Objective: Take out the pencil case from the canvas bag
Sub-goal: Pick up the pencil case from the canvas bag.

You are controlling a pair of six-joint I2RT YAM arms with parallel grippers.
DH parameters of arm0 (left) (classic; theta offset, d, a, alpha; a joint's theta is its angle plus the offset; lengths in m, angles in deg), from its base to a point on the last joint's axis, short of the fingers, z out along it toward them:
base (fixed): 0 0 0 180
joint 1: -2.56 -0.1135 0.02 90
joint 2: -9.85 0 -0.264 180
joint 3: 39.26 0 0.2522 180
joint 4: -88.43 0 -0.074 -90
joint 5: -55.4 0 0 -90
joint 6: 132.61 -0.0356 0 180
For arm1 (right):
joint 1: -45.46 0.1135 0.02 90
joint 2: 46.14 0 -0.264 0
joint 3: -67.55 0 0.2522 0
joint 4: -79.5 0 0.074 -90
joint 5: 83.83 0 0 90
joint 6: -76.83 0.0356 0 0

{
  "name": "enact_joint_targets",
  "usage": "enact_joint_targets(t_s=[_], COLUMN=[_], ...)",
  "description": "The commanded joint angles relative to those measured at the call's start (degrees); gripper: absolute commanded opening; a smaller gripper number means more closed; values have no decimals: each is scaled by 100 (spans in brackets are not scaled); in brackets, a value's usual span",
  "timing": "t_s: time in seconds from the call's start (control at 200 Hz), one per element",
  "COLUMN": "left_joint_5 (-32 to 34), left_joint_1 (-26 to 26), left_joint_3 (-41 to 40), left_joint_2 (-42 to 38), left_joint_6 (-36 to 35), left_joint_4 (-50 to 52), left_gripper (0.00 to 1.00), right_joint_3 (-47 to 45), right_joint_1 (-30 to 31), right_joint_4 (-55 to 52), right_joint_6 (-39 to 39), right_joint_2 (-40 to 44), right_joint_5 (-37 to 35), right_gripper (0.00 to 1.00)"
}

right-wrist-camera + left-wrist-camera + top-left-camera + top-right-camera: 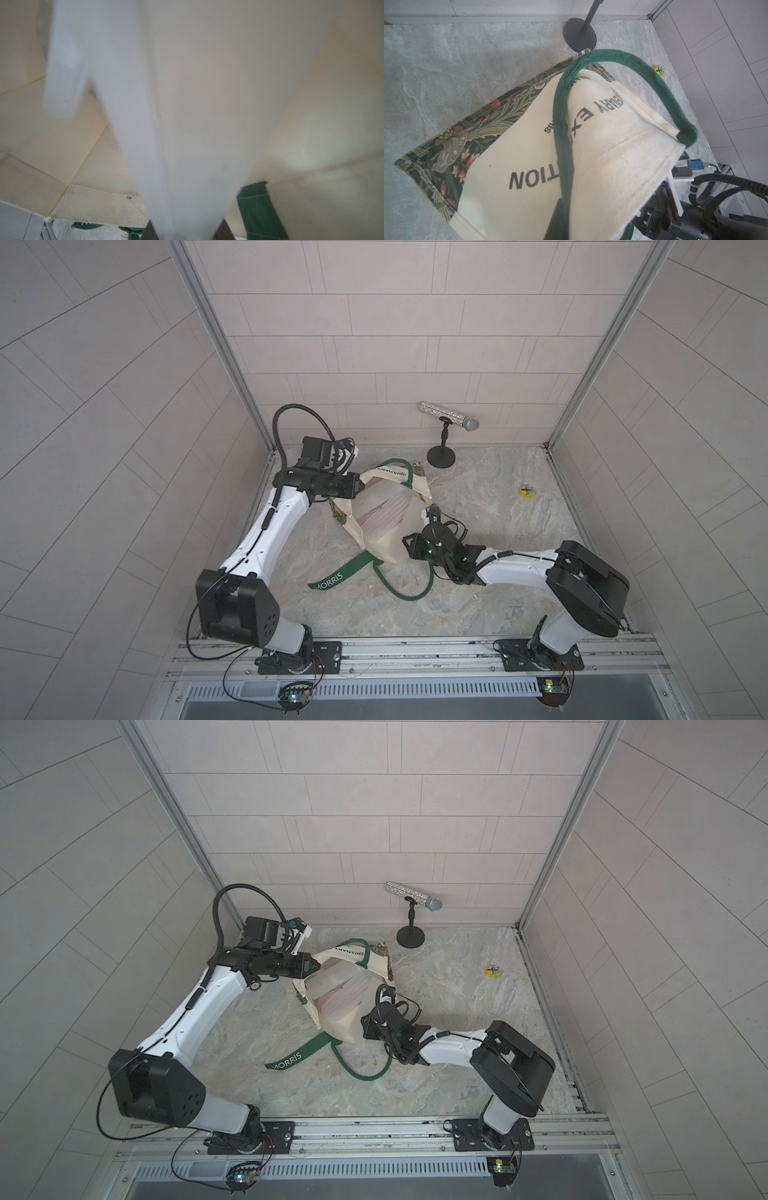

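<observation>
Pinching the cream rim of the canvas bag (383,551), the left gripper (360,486) was clamped shut on the fabric and held that side raised, apparently to keep the mouth gaping so that the contents could be reached. In the left wrist view the printed panel of the bag (529,145) draped over the gripper, with one dark green handle (633,68) arching above it.

The right gripper (409,544) had its jaws closed on the near end of the pencil case (384,514), a translucent white case with something pink showing through it. In the right wrist view the case (187,104) filled the frame between the two dark jaw tips, with cream lining on both sides. The case therefore lay inside the bag's open mouth, gripped but not yet clear of the canvas. Drawing it out was probably the step in hand.

The green strap lettered MORRIS (332,578) and a second handle (399,593) trailed loose on the grey marbled tabletop (478,593).

Well apart from the bag, a glittery microphone (449,416) sat on a short black stand (441,456) near the back wall, and a small yellow object (528,491) lay towards the right. Pale tiled panels (374,323) in aluminium posts enclosed the cell on three sides.
</observation>
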Motion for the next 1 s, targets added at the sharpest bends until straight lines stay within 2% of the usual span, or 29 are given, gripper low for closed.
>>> enact_joint_targets(t_s=[0.0, 0.09, 0.746, 0.996], left_joint_5=[-245, -203, 42, 322], left_joint_1=[2, -1, -11, -145], left_joint_3=[-25, -49, -42, 186], left_joint_2=[-205, -221, -146, -72], left_joint_6=[85, 103, 137, 32], left_joint_4=[-351, -388, -521, -374], left_gripper=[0, 0, 0, 0], right_joint_3=[-35, -24, -299, -211], right_joint_1=[-35, -31, -35, -61], right_joint_4=[-165, -388, -83, -231], right_joint_6=[-328, -378, -773, -840], right_joint_2=[285, 386, 1377, 1609], right_joint_5=[-52, -73, 563, 838], right_gripper=[25, 25, 25, 26])
